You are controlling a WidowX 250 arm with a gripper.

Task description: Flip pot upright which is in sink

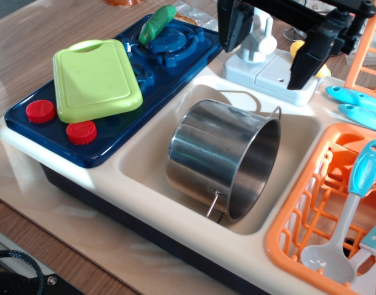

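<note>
The shiny steel pot (218, 153) lies on its side in the cream sink (141, 169), with its opening facing right toward the dish rack. One wire loop handle (213, 203) points toward the front and the other (276, 112) sticks up at the back rim. My gripper (269, 52) hangs above the far edge of the sink, over the faucet area. Its two black fingers (304, 61) are spread wide, and it is open and empty, clear of the pot.
A white faucet block (268, 74) stands behind the sink under the gripper. A blue stove top (169, 49) at the left holds a green cutting board (95, 80) and red knobs (40, 111). An orange dish rack (298, 215) with a blue-handled spoon (354, 203) sits at the right.
</note>
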